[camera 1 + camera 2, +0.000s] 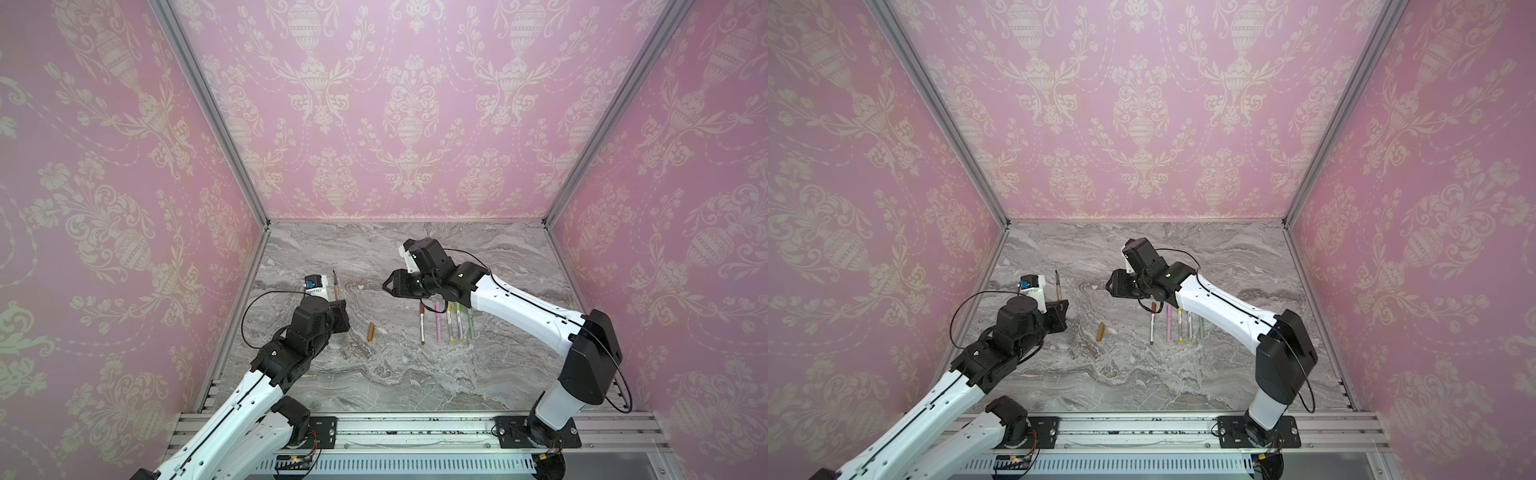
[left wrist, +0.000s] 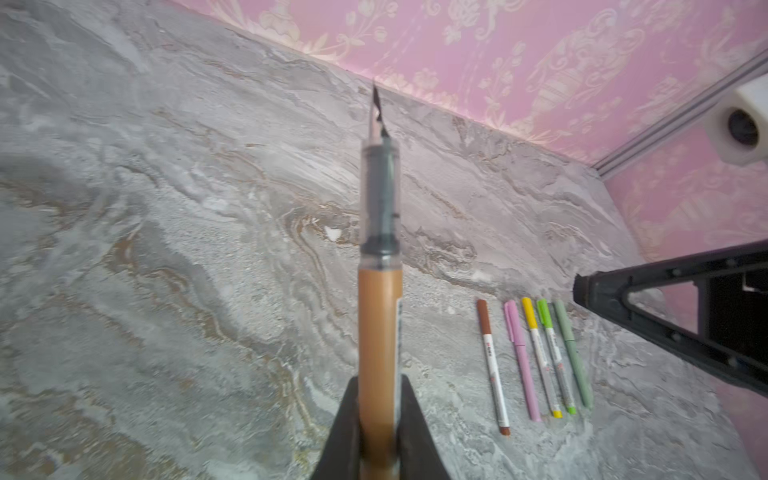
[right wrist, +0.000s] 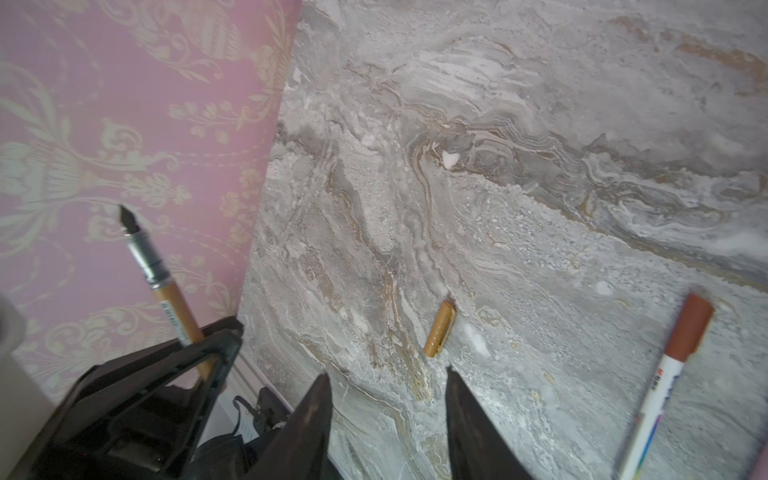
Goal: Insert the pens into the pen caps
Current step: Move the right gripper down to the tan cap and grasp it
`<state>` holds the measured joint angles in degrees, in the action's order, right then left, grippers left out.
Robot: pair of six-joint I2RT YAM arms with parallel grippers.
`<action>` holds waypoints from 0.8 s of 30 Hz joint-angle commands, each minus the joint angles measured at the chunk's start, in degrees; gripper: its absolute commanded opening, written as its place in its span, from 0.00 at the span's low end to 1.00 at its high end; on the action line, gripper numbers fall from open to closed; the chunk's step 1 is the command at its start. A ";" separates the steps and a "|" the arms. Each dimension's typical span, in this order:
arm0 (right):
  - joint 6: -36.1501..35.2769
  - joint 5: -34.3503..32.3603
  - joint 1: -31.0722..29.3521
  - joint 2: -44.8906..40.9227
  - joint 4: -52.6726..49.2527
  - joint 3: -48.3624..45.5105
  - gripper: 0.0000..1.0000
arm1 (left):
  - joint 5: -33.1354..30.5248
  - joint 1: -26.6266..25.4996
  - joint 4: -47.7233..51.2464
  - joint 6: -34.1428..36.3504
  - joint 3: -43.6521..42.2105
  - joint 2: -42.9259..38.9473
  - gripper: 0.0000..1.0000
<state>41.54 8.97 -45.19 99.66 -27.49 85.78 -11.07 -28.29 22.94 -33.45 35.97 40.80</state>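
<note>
Right claw (image 3: 386, 372) open, left claw (image 2: 379, 380) gripping the tan pen (image 2: 379, 324), tan cap (image 3: 439, 328) loose ahead.
The right claw is hovering empty, jaws apart, while the left claw is clamping the tan pen, nib outward. The tan cap is lying on the table (image 3: 540, 166) just ahead of the right claw's gap, long axis running nearly along that claw's reach; the free right arm is looking best placed.
</note>
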 commanded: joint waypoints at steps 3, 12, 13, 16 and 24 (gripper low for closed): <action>-3.87 -8.37 -6.45 10.97 -17.50 9.92 0.52 | -8.18 0.49 9.38 2.58 1.13 -3.45 0.00; -3.67 -11.74 -12.51 26.82 -26.76 23.83 0.49 | -6.03 0.45 8.20 3.04 -1.08 -9.09 0.00; -3.67 -11.36 -12.71 27.97 -26.74 24.48 0.48 | -5.12 0.44 7.64 3.05 -1.51 -9.50 0.00; -3.61 -11.79 -13.24 31.10 -27.51 27.21 0.45 | -3.40 0.48 6.72 3.10 -2.38 -10.38 0.00; -3.36 -15.05 -13.43 36.93 -29.55 31.74 0.36 | -1.76 0.43 5.94 3.07 -2.88 -11.54 0.00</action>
<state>38.54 -3.31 -58.33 134.85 -54.35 115.22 -14.33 -28.27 29.65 -31.81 33.58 30.00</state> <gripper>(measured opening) 0.367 0.127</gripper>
